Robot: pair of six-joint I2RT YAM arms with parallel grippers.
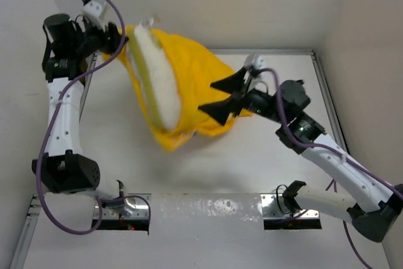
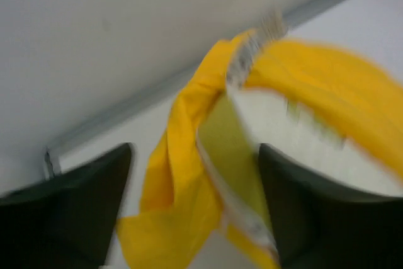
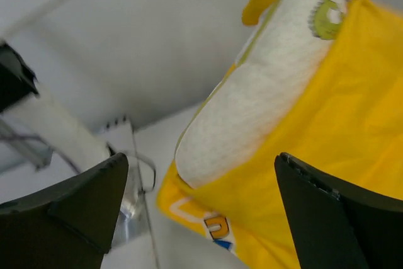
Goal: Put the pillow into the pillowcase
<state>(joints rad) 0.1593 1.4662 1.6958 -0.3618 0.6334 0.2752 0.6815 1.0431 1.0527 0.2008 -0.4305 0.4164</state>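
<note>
The pillow (image 1: 157,86) pokes out of the yellow pillowcase (image 1: 195,67) — left gripper (image 1: 119,41) half open at its corner, right gripper (image 1: 206,96) wide open and empty.

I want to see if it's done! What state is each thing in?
pillow: partly inside the pillowcase, long edge sticking out.
pillowcase: bunched around the pillow, mouth open.
left claw: open, fabric between its fingers.
right claw: open wide, holding nothing.

Pillowcase (image 3: 327,143): scrap of blue-outlined lettering (image 3: 217,227) at its near edge, cut off and unreadable. Pillow (image 3: 252,111): round yellow-green emblem (image 3: 326,17), no legible characters. Nothing else readable.
</note>
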